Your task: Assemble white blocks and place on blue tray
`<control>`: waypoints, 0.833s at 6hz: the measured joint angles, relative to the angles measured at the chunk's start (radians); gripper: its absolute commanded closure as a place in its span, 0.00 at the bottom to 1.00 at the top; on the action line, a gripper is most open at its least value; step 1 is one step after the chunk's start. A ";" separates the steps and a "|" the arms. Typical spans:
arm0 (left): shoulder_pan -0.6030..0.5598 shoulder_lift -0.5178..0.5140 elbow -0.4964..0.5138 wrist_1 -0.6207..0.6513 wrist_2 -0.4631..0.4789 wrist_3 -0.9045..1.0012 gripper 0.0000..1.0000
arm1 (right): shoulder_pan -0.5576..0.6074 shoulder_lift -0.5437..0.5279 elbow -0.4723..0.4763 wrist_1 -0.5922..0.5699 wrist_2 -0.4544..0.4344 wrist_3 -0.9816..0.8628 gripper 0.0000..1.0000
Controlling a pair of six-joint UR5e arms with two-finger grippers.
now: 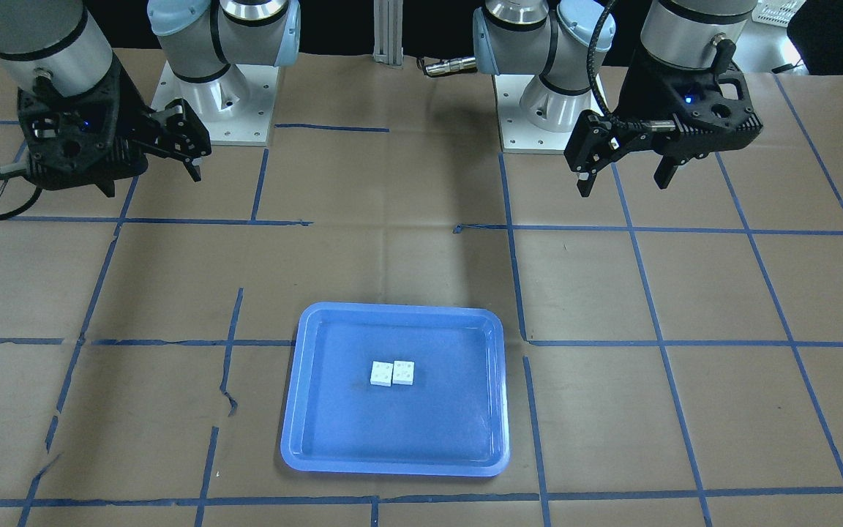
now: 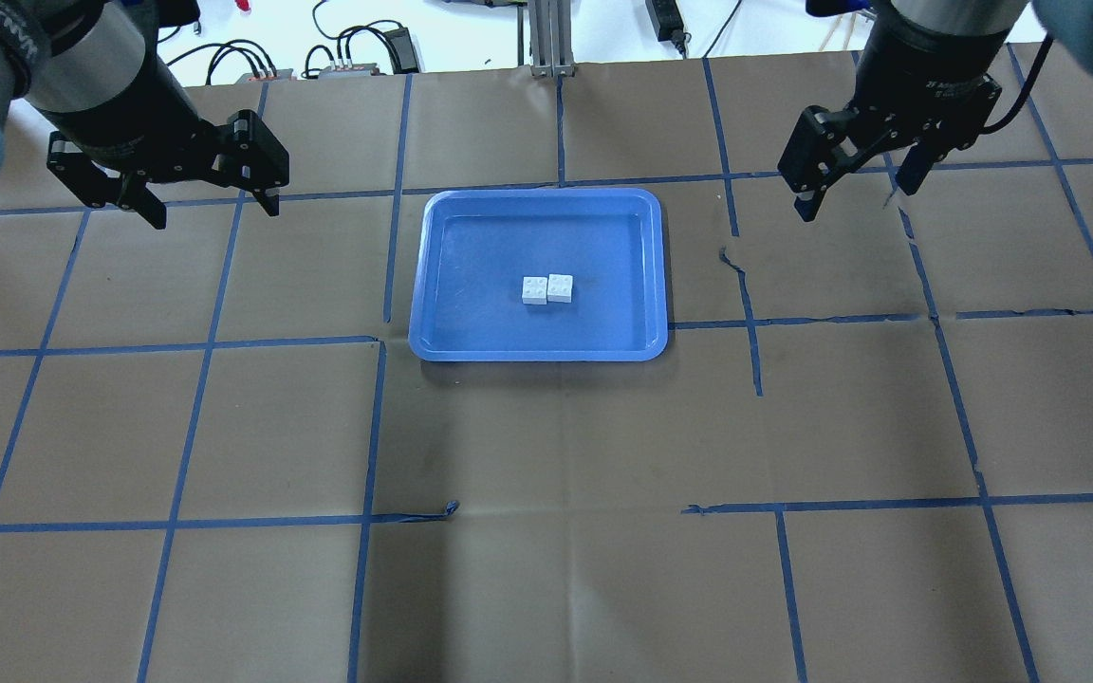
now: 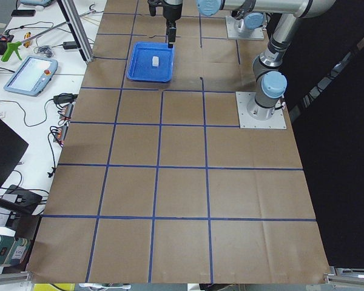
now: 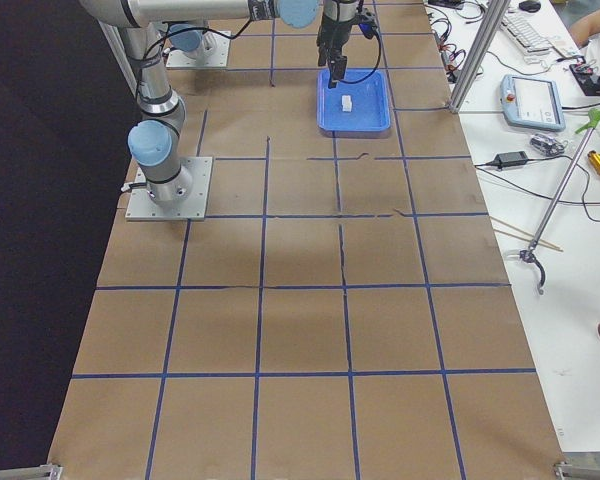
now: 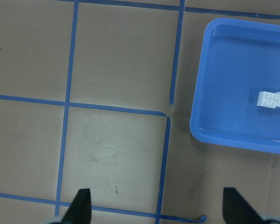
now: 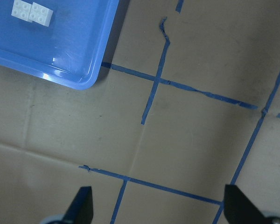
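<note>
**Item 1: white blocks** (image 2: 546,288). Two small bricks, studs up, side by side and touching along one face. They lie on the flat bottom of the tray, close to its centre and clear of every wall. They look flush, but at this size it is hard to say whether they are locked together.

**Item 2: blue tray** (image 2: 539,195). Rectangular with rounded corners, flat on the desk (image 2: 546,446). It sits toward the edge opposite the robot, roughly midway between the desk's two ends.

**Item 3: left gripper** (image 2: 214,211). Raised above the desk toward its left end, well apart from the tray. Its fingers (image 5: 81,207) are spread wide with nothing between them.

**Item 4: right gripper** (image 2: 853,199). Raised above the desk toward its right end, well apart from the tray. Its fingers are likewise spread wide and hold nothing.

**Item 5: desk surface.** Brown paper covering, marked with a grid of blue tape lines (image 2: 205,341).
</note>
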 measured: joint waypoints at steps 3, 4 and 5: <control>0.007 0.000 0.000 0.000 0.000 0.000 0.01 | 0.006 -0.009 -0.026 0.049 0.009 0.336 0.00; 0.008 0.000 -0.001 0.000 0.000 0.000 0.01 | 0.006 -0.006 -0.007 0.048 0.010 0.376 0.00; 0.009 0.000 -0.001 0.000 0.000 0.000 0.01 | 0.006 -0.007 0.023 0.043 0.011 0.390 0.00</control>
